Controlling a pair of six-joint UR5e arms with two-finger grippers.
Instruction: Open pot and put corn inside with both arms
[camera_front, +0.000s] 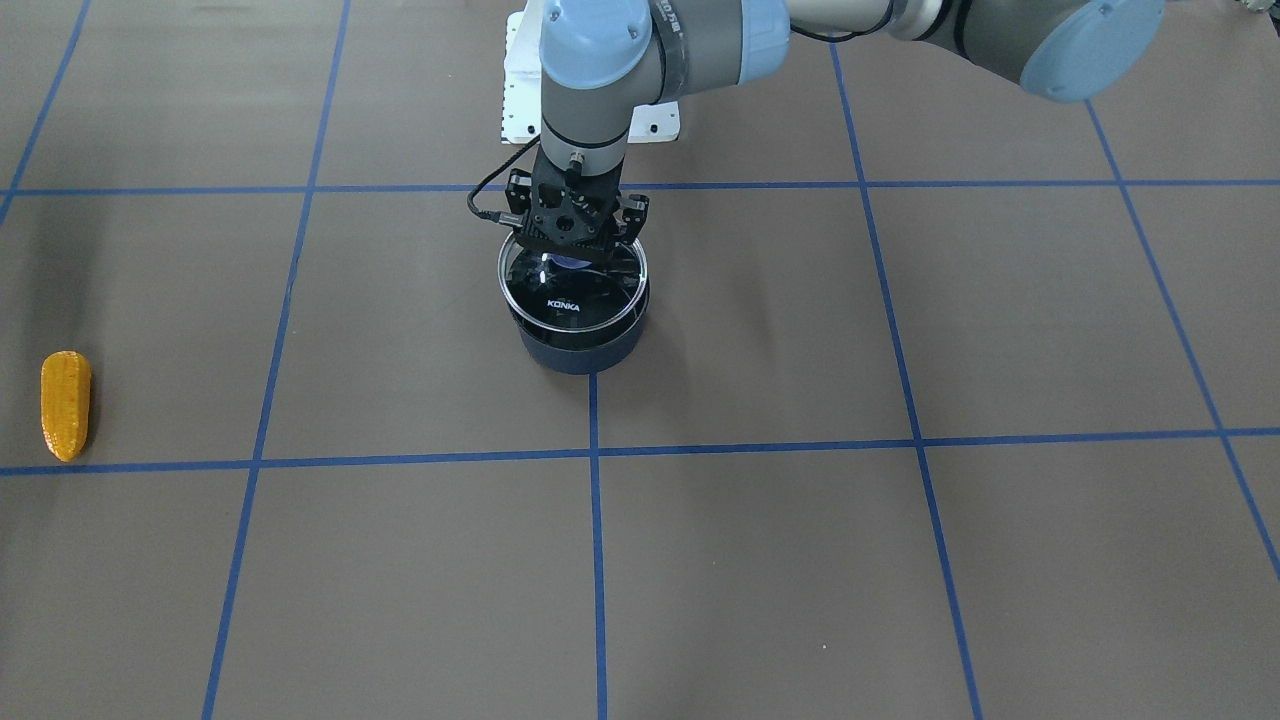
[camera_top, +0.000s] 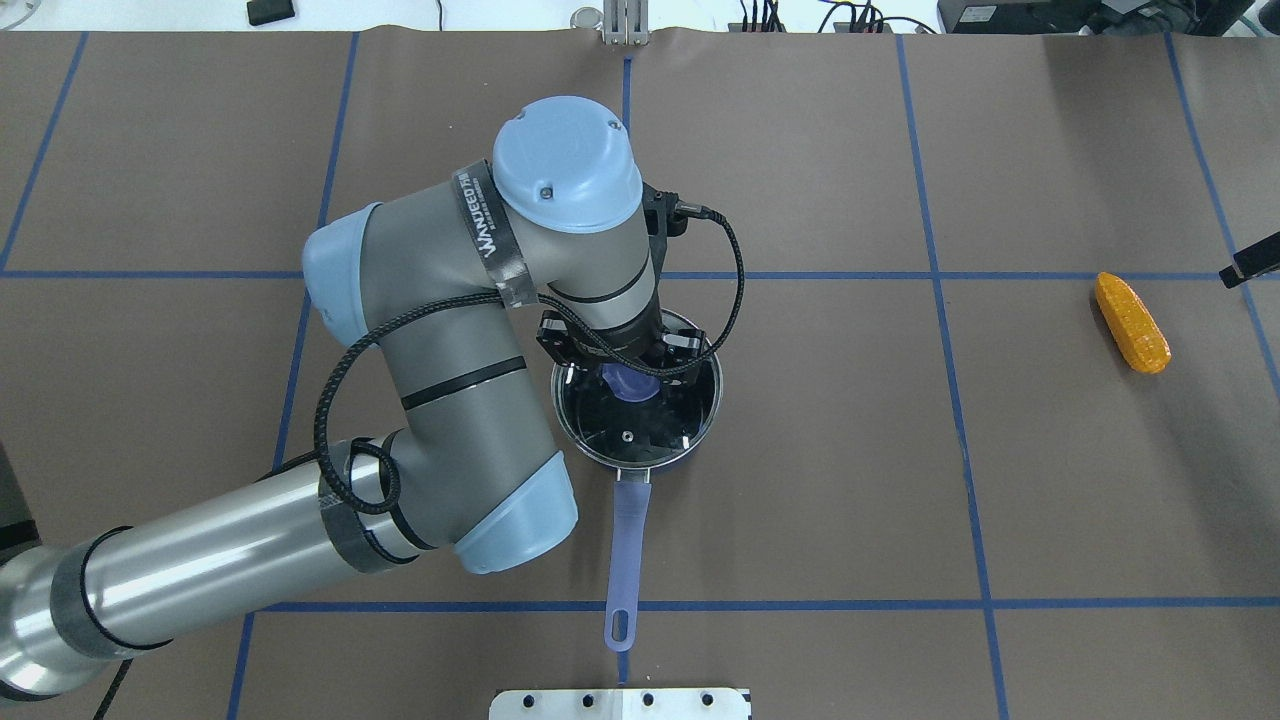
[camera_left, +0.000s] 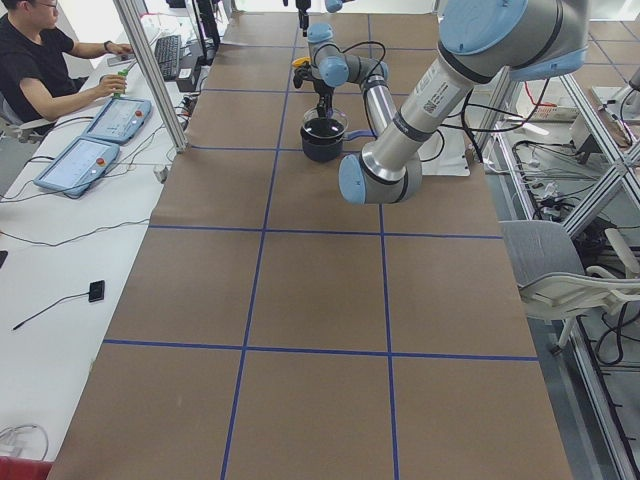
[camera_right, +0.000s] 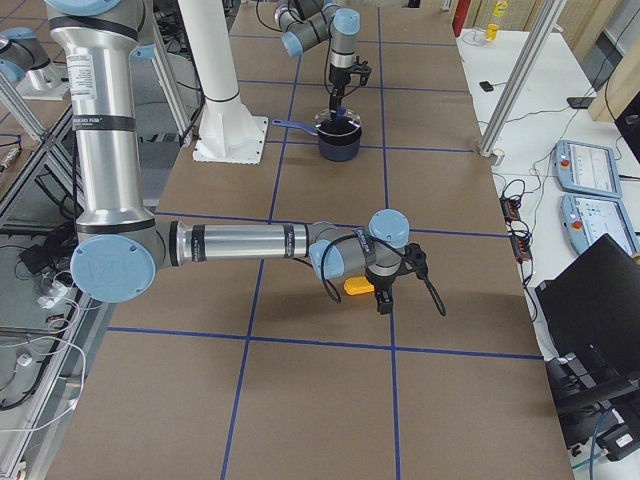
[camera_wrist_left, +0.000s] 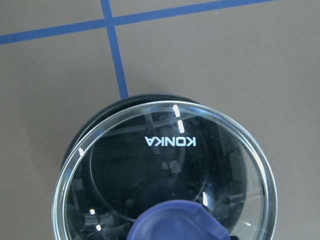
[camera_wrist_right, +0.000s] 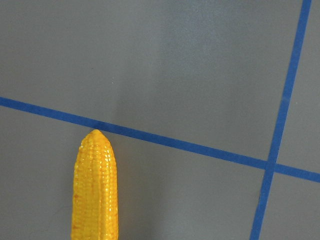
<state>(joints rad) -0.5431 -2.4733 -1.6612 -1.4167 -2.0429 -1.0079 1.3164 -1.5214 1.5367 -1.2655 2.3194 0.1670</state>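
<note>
corn (camera_front: 66, 405) lies flat on the table out at the right arm's end (its gripper (camera_right: 383, 297) hangs over it, can't tell the jaws), farther in the left gripper (camera_front: 573, 232) holds the pot lid's (camera_front: 583, 345) purple knob (camera_top: 628, 381), lid just above the pot

Glass lid (camera_front: 573, 283) reads "KONKA" (white letters); left arm (camera_top: 470, 250) band "WANJEED"

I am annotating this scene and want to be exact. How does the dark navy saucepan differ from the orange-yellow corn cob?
The dark navy saucepan stands upright, its clear glass lid lifted just above it; the orange-yellow corn cob lies flat and uncovered. The saucepan is round and wider; the cob is slim and tapered. Both rest on the brown table.
</note>
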